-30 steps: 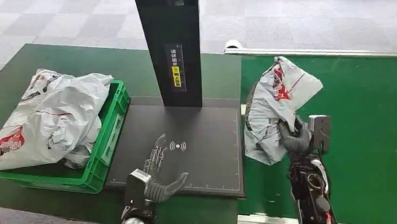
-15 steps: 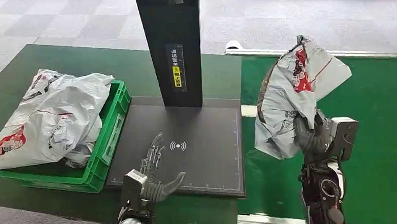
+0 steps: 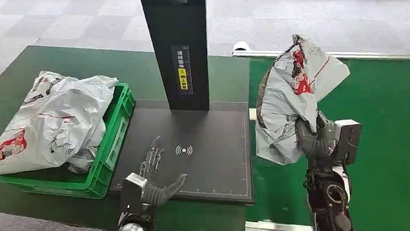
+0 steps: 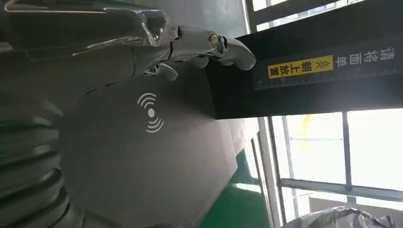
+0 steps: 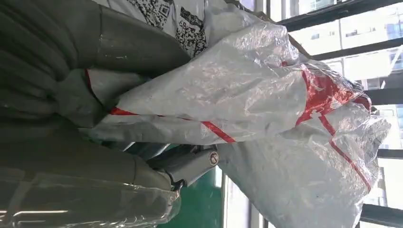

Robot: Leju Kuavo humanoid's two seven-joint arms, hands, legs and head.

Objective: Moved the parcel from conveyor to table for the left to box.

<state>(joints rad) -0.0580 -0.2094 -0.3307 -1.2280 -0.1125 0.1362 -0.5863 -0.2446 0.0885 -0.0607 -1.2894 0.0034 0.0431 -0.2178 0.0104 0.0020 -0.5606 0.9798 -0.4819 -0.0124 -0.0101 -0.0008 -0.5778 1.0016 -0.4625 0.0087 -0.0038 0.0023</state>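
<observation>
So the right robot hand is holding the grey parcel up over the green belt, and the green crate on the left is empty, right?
Not quite: the green crate is not empty; the head view shows grey parcels piled in it. The rest stands: the right robot hand holds the grey parcel above the green belt.

The parcel [image 3: 292, 105] hides most of the right hand [image 3: 312, 139]; the dark upright post [image 3: 177, 48] is cut off at the far edge.

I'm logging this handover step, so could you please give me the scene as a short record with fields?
Right hand: grips grey parcel, lifted above green conveyor
Left hand: holds nothing, fingers spread over black scan pad
Green crate: left of pad, holds grey parcels
Black post: upright behind pad
</observation>
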